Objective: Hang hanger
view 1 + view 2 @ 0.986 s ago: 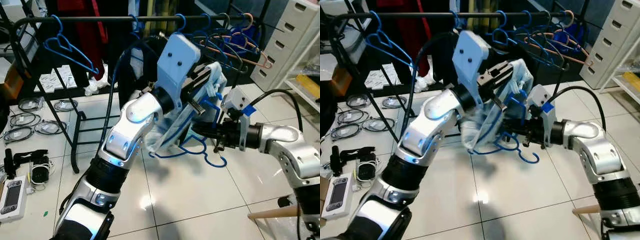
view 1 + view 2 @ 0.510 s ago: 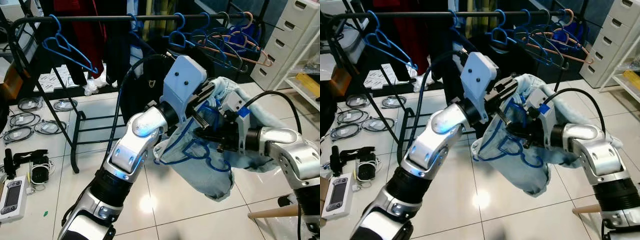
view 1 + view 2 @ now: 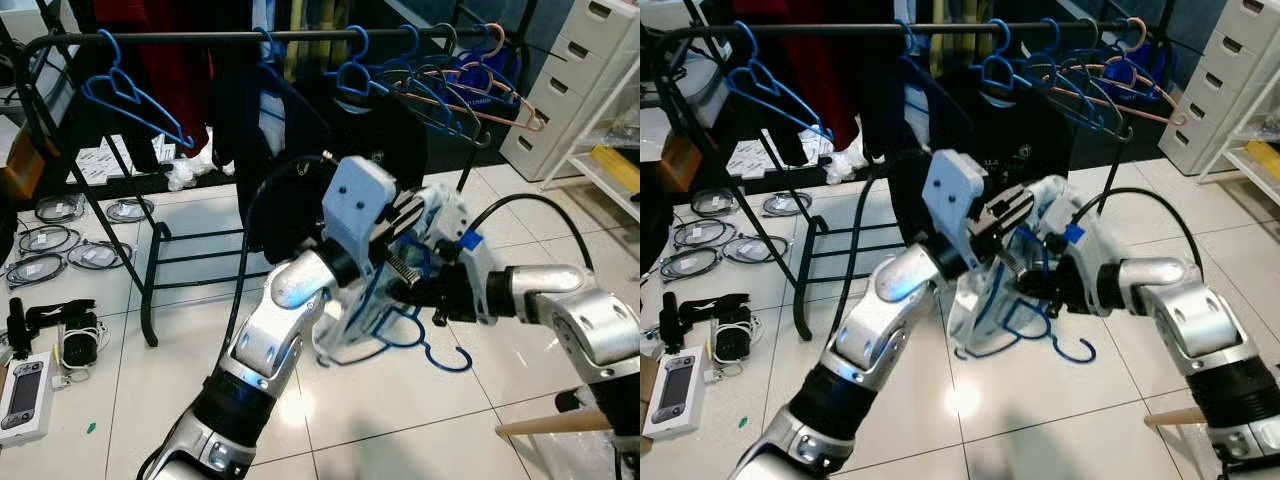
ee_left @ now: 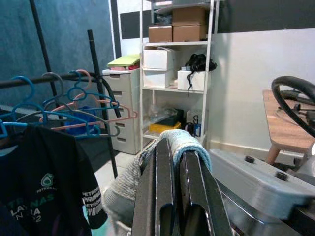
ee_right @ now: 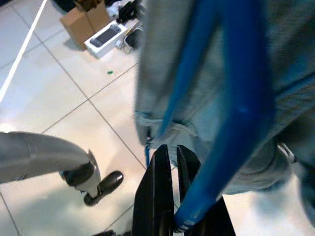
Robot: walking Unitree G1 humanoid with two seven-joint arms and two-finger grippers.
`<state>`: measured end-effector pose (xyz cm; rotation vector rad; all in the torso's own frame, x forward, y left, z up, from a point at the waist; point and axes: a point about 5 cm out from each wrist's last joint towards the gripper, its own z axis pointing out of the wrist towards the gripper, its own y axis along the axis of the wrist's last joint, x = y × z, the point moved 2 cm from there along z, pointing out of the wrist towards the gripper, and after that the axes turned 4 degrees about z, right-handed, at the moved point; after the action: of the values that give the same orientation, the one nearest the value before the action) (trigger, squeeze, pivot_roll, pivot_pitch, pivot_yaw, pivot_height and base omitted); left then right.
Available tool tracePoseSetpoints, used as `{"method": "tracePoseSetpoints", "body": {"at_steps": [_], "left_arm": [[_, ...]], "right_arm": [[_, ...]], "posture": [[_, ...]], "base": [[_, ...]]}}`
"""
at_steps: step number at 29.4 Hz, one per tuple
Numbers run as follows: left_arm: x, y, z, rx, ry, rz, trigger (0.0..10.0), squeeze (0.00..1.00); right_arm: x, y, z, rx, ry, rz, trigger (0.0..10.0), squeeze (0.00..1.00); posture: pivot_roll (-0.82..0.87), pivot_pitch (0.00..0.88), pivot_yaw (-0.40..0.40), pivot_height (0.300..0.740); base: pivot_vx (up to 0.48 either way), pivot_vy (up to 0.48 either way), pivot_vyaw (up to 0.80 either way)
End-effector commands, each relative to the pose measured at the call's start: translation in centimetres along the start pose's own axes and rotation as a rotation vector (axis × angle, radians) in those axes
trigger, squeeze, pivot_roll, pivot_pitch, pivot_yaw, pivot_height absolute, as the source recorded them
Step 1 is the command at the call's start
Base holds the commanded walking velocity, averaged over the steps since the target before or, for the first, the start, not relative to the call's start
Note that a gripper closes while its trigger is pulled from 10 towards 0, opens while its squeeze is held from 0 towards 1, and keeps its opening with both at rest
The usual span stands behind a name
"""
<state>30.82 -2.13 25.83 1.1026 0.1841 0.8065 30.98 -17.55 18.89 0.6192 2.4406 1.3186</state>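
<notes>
A blue plastic hanger (image 3: 412,335) with a pale blue garment (image 3: 345,315) bunched on it hangs between my two grippers, below the black clothes rail (image 3: 200,38). My left gripper (image 3: 412,232) is shut on a fold of the garment, which drapes over its fingertips (image 4: 167,147) in the left wrist view. My right gripper (image 3: 415,293) is shut on the hanger's blue wire (image 5: 236,98), with the garment (image 5: 167,73) right behind it. The hanger's hook (image 3: 452,360) points down toward the floor.
An empty blue hanger (image 3: 130,95) hangs on the rail's left. A black T-shirt (image 3: 390,130) and several hangers (image 3: 470,90) fill its right. White drawers (image 3: 580,80) stand at the far right. Cables (image 3: 60,250) and a handheld device (image 3: 22,385) lie on the tiled floor.
Half a second ago the garment hung spread wide below the grippers; now it is bunched tight between them. My left gripper has dropped lower and the hanger has stayed hook-down.
</notes>
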Motion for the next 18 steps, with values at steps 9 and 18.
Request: {"method": "tracePoseSetpoints", "body": {"at_steps": [9,18], "left_arm": [[4.2,5.4,-0.4,-0.261,0.13,0.009,10.0,0.0],[9.1,11.1,-2.6,-0.368,0.293,0.012,10.0,0.0]], "right_arm": [[4.4,-2.5,1.9,0.136,0.21,-0.007,0.0,0.0],[4.6,-3.4,1.5,0.179,0.202,0.002,0.0,0.0]], "posture": [[-0.1,0.153,0.008,0.74],[-0.1,0.159,0.009,0.74]], "base": [[0.0,0.0,0.0],[0.0,0.0,0.0]]}}
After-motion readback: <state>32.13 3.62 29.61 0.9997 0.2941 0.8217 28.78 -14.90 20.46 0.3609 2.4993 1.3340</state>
